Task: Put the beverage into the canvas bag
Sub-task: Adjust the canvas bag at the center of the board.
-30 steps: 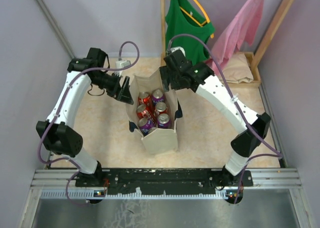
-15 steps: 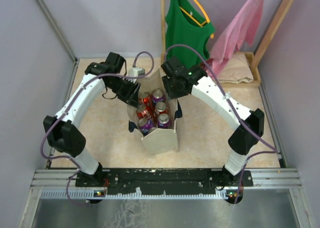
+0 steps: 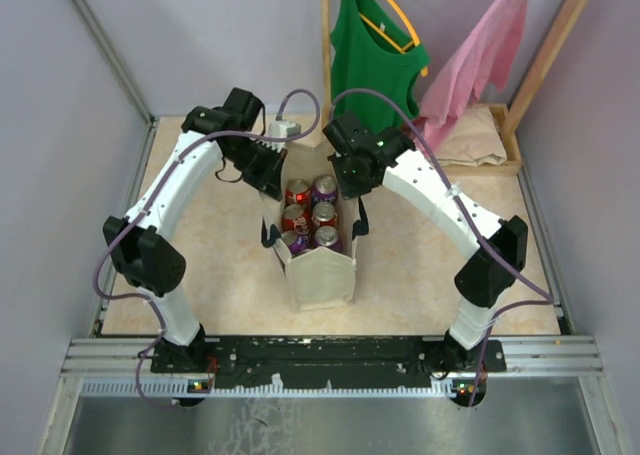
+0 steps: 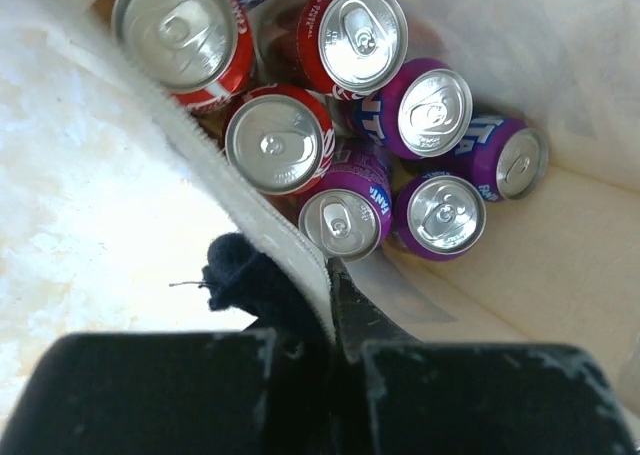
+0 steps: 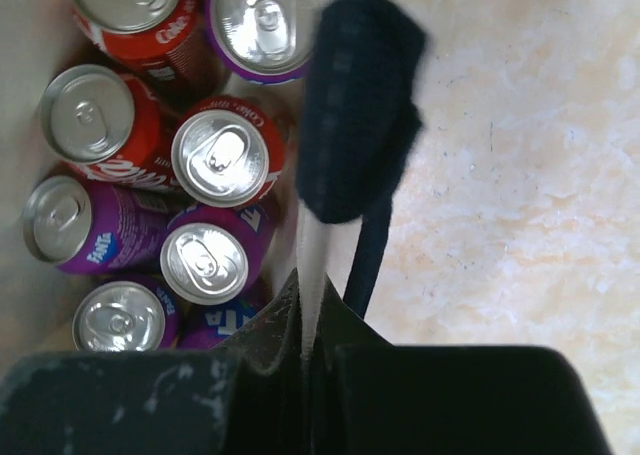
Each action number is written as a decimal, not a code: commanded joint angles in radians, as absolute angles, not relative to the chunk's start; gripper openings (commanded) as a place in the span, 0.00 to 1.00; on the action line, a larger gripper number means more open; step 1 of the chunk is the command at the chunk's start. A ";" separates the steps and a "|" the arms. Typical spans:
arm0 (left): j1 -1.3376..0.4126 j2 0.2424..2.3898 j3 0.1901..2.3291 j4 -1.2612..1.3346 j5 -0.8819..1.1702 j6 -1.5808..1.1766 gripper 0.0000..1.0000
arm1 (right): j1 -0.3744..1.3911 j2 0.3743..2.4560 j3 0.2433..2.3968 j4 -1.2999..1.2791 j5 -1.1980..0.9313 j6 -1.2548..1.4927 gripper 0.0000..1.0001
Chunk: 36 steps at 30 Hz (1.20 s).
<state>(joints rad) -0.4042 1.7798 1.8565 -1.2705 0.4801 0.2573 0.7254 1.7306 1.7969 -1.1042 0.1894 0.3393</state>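
Canvas bag [image 3: 322, 275], upright between the arms, red and purple cans [image 3: 312, 215] standing inside; left gripper [image 4: 330, 295] and right gripper [image 5: 310, 310], wide a second ago, now pinch its opposite rims, so loading looks finished.

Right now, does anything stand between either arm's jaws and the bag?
Nothing visible does. The left jaws are shut on the left rim of the bag, the right jaws on its right rim beside the navy handle. The cans stand inside it.
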 commanded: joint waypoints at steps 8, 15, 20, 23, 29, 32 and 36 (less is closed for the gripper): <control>-0.408 1.746 2.031 -1.201 0.611 0.281 0.00 | 0.710 1.712 1.965 -1.124 0.234 0.302 0.00; -0.406 1.752 2.085 -1.200 0.633 0.287 0.00 | 0.710 1.702 1.992 -1.131 0.243 0.308 0.00; -0.408 1.747 2.084 -1.192 0.651 0.282 0.00 | 0.711 1.689 1.982 -1.129 0.250 0.308 0.00; -0.408 1.745 2.030 -1.191 0.659 0.292 0.00 | 0.707 1.694 1.946 -1.129 0.235 0.309 0.00; -0.408 1.732 1.960 -1.194 0.669 0.307 0.00 | 0.706 1.683 1.895 -1.114 0.214 0.325 0.00; -0.408 1.724 1.872 -1.196 0.675 0.327 0.00 | 0.704 1.692 1.863 -1.121 0.199 0.329 0.00; -0.409 1.709 1.808 -1.167 0.673 0.329 0.00 | 0.703 1.701 1.832 -1.120 0.186 0.336 0.00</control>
